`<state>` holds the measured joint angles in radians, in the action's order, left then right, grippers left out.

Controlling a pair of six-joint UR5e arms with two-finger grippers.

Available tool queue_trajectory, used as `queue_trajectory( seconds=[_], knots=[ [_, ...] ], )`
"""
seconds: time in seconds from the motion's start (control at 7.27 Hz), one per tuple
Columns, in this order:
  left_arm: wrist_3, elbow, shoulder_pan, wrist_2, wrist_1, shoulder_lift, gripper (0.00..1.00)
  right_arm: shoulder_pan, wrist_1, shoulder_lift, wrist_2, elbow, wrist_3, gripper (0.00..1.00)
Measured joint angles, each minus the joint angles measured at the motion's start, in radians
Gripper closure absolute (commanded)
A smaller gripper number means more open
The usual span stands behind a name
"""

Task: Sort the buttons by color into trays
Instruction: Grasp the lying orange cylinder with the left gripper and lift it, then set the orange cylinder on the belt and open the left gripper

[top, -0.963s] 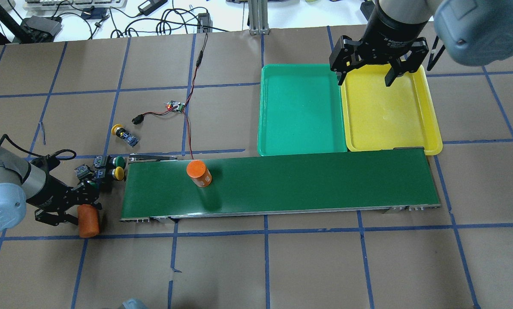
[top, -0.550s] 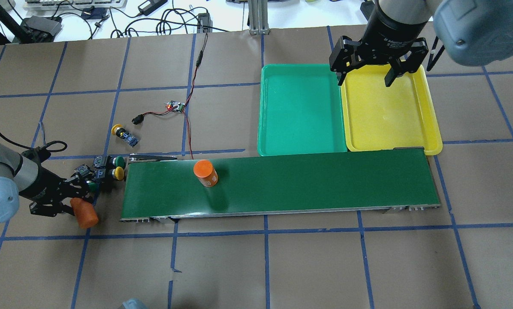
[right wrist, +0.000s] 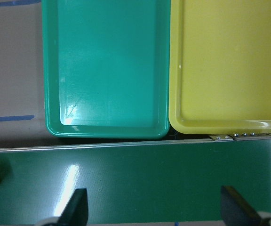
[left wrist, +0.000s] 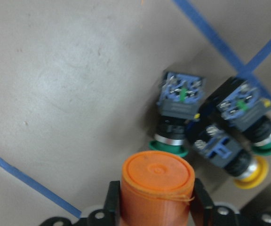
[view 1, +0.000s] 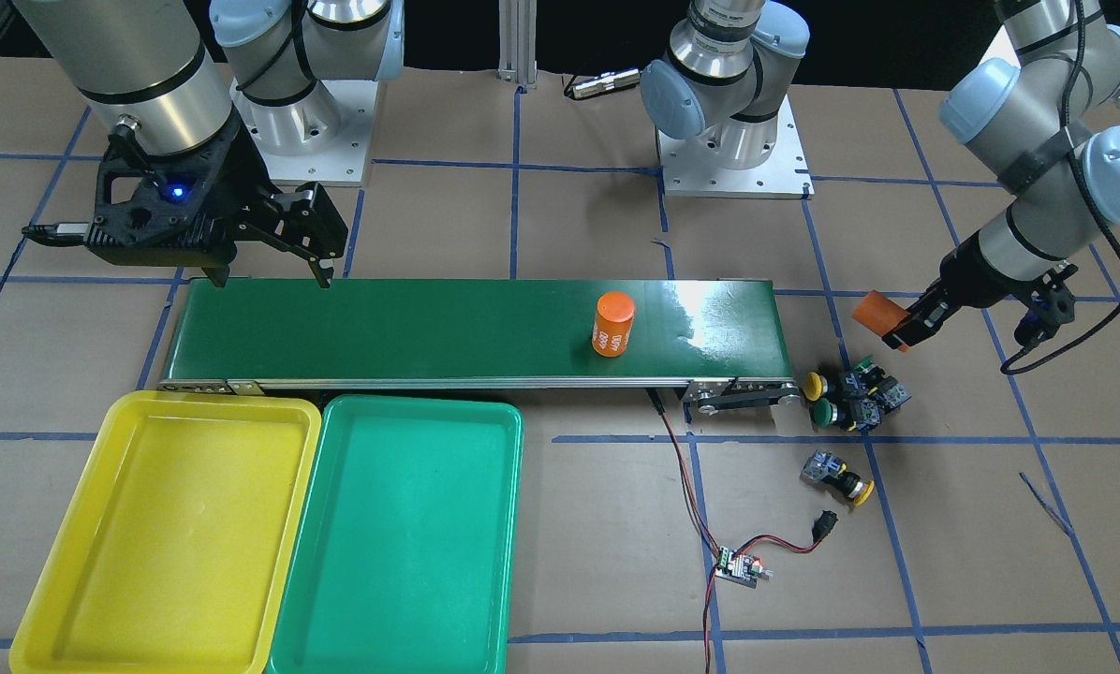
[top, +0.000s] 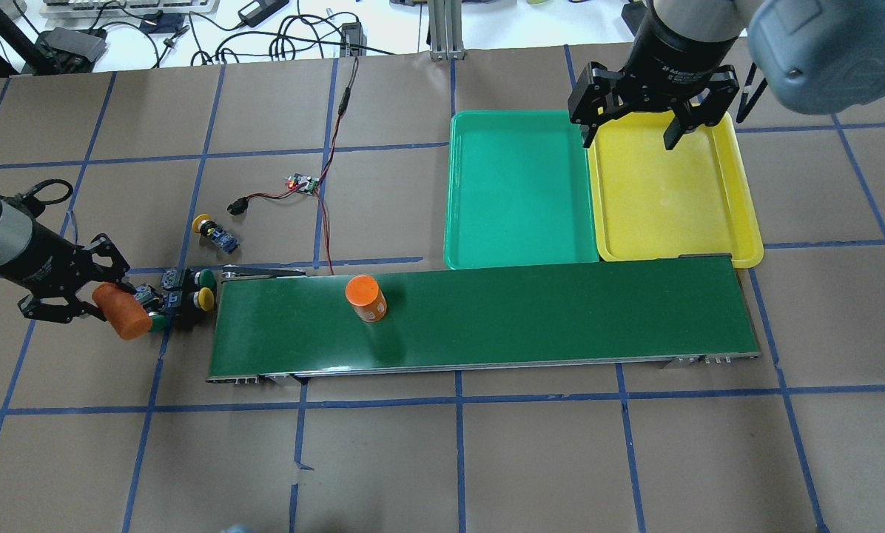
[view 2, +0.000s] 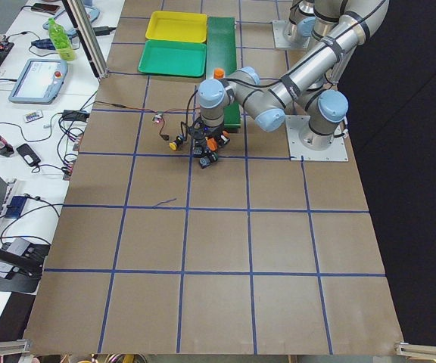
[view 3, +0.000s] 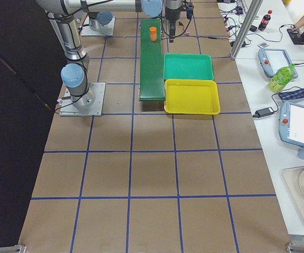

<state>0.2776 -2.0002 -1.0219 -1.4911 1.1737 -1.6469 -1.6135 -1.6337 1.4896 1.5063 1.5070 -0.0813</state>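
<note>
Three buttons cluster at the conveyor's left end: green [top: 206,278], yellow [top: 204,297] and green [top: 160,321]. A second yellow button [top: 204,223] lies apart, farther back. My left gripper [top: 102,300] is shut on an orange cylinder [top: 122,312] held tilted just left of the cluster. The wrist view shows the cylinder [left wrist: 157,188] right in front of the cluster [left wrist: 169,141]. The green tray [top: 520,189] and the yellow tray [top: 668,192] sit side by side behind the belt, both empty. My right gripper [top: 630,133] is open above the yellow tray's far edge.
A long dark-green conveyor belt [top: 561,311] runs in front of the trays, with another orange cylinder [top: 365,297] standing on it. A small circuit board [top: 302,183] with red wires lies behind the belt's left part.
My left gripper has carried its orange cylinder away from the robot, to just beside the button cluster. The cylinder on the belt has moved a little to the right. The right arm is still.
</note>
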Motion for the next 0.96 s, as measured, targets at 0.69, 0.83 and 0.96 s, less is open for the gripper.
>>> queue_trajectory(
  seconds=[0.69,0.83,0.96],
  knots=[
    [0.321,-0.024,-0.237,0.068,0.025,0.023,0.67,0.0,0.0,0.0,0.0,0.001,0.0,0.0],
    [0.327,-0.036,-0.257,0.069,0.024,0.021,0.63,0.0,0.0,0.0,0.0,0.001,0.0,0.0],
    [0.326,-0.053,-0.267,0.071,0.023,0.015,0.4,0.001,0.0,0.0,0.0,0.001,0.0,0.0]
  ],
)
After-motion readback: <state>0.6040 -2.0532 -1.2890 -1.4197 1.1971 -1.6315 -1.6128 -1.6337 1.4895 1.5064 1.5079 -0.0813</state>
